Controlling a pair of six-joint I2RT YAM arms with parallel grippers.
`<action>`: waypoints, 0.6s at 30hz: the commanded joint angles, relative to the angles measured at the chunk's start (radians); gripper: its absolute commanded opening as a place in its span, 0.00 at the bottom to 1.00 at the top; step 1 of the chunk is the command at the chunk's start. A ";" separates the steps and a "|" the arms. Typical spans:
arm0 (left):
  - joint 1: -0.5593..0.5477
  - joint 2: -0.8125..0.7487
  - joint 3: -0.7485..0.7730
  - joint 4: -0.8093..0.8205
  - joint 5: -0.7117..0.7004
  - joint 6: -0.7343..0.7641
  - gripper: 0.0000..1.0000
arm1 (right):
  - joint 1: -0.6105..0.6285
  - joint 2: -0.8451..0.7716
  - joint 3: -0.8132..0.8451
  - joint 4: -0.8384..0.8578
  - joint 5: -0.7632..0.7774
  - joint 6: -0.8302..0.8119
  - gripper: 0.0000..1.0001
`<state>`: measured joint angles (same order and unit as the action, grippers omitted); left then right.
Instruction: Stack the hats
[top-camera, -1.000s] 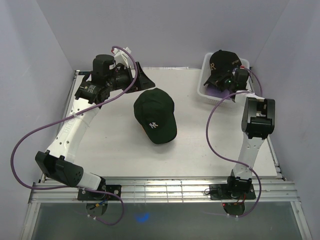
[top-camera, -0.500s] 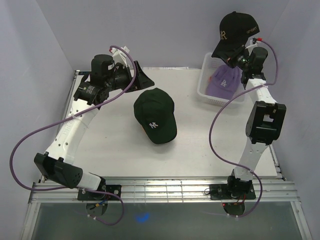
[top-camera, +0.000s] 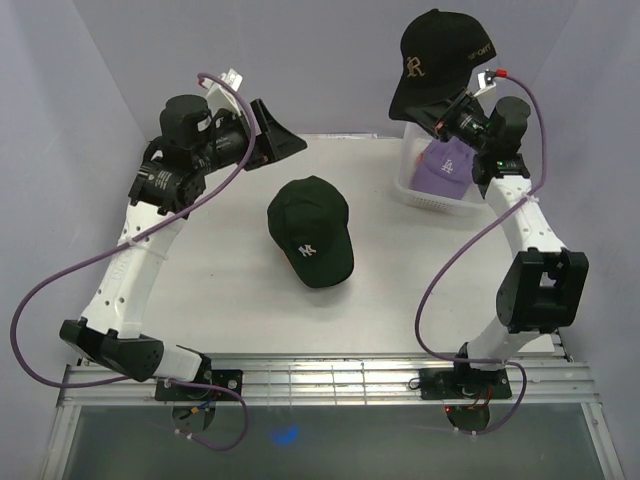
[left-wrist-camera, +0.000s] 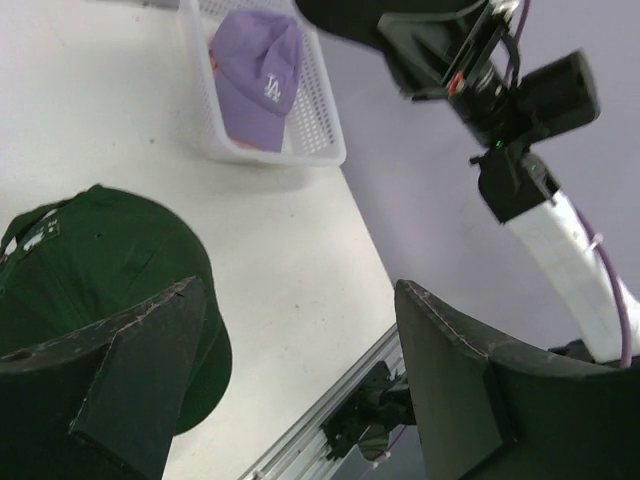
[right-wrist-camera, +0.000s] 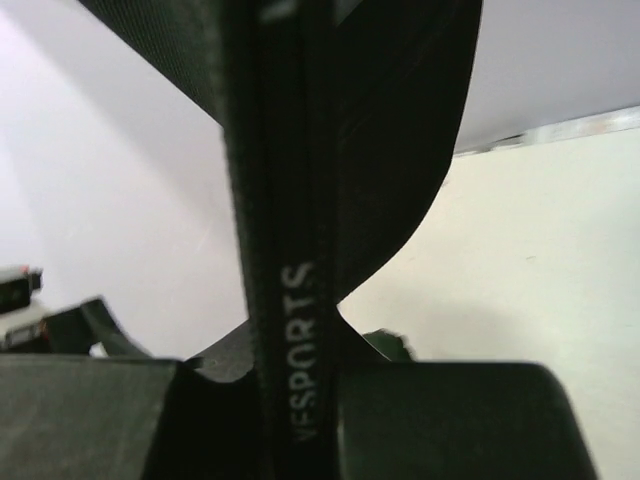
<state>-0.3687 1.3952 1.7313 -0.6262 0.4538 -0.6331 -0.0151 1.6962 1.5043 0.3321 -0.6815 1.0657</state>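
A dark green cap (top-camera: 310, 232) with a white logo lies in the middle of the table; it also shows in the left wrist view (left-wrist-camera: 90, 270). My right gripper (top-camera: 452, 108) is shut on a black cap (top-camera: 440, 55) with a gold logo and holds it high above the white mesh basket (top-camera: 420, 192). The black cap's strap (right-wrist-camera: 285, 250) fills the right wrist view. A lavender cap (top-camera: 442, 168) lies in the basket, also seen in the left wrist view (left-wrist-camera: 260, 75). My left gripper (top-camera: 285, 140) is open and empty, above the table behind the green cap.
The white mesh basket (left-wrist-camera: 315, 120) stands at the back right of the table. Purple cables loop from both arms. The grooved metal rail (top-camera: 330, 378) runs along the near edge.
My right gripper has lifted the black cap out of the basket and carried it up, uncovering the lavender cap. My left arm has risen a little.
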 joint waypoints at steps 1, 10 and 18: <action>-0.001 -0.041 0.095 -0.009 0.011 -0.023 0.87 | 0.093 -0.141 -0.148 0.126 -0.052 0.037 0.08; -0.001 -0.065 0.137 -0.016 -0.001 -0.068 0.87 | 0.338 -0.279 -0.364 0.249 -0.082 0.165 0.08; -0.001 -0.051 0.171 -0.052 -0.023 -0.062 0.87 | 0.535 -0.264 -0.426 0.380 -0.075 0.267 0.08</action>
<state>-0.3687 1.3575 1.8721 -0.6506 0.4511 -0.6933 0.4664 1.4517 1.0786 0.5224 -0.7456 1.2591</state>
